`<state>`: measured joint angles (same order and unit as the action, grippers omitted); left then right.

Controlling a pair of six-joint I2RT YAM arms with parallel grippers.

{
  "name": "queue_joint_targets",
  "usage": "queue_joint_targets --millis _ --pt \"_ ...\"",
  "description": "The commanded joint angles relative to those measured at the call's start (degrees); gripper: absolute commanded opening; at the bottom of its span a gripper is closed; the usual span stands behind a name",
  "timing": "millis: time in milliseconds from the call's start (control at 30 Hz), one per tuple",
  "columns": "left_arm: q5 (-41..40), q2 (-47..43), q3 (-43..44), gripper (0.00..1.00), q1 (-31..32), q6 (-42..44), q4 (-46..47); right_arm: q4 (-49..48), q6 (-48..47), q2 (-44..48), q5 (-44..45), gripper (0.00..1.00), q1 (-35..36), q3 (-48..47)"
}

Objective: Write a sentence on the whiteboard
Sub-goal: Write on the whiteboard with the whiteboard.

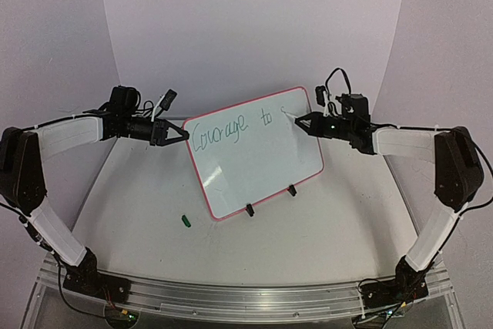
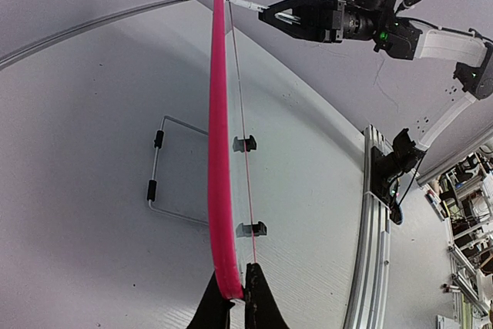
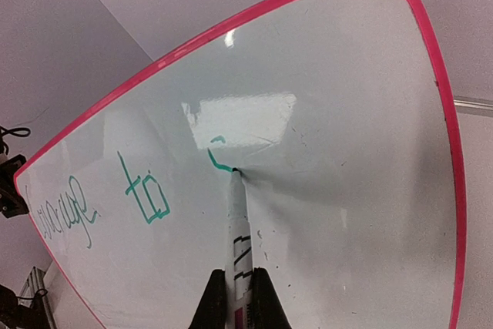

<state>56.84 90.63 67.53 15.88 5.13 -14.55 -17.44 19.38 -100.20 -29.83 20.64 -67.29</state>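
Your sentence (image 1: pixel 231 127) on the whiteboard (image 1: pixel 254 167), along its top, reads "Courage to" plus one started letter; the rest is not written yet. The left gripper (image 1: pixel 179 133) clamps its 9 o'clock edge, and the right gripper (image 1: pixel 302 122) clamps the marker (image 3: pixel 237 229).

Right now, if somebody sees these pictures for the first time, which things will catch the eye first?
The red-framed whiteboard stands propped in the middle of the table, with green writing "Courage to" along its top. The right gripper presses a marker against the board after those words, and the left gripper clamps the board's left edge.
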Motion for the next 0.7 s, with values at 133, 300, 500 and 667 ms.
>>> queue_joint_targets --millis 133,300,500,667 --pt "-2.7 -0.8 0.8 0.00 2.0 6.0 -2.9 0.7 -0.3 3.4 1.1 0.00 0.1 2.2" --pt "-2.7 -0.9 0.7 0.00 2.0 6.0 -2.9 0.6 -0.6 3.7 -1.1 0.00 0.1 2.2" --pt "-2.8 -0.9 0.7 0.00 2.0 6.0 -2.9 1.8 -2.1 3.8 -4.5 0.00 1.2 0.8" --pt "-2.8 -0.9 0.7 0.00 2.0 6.0 -2.9 2.0 -2.5 5.3 -5.5 0.00 1.6 0.8"
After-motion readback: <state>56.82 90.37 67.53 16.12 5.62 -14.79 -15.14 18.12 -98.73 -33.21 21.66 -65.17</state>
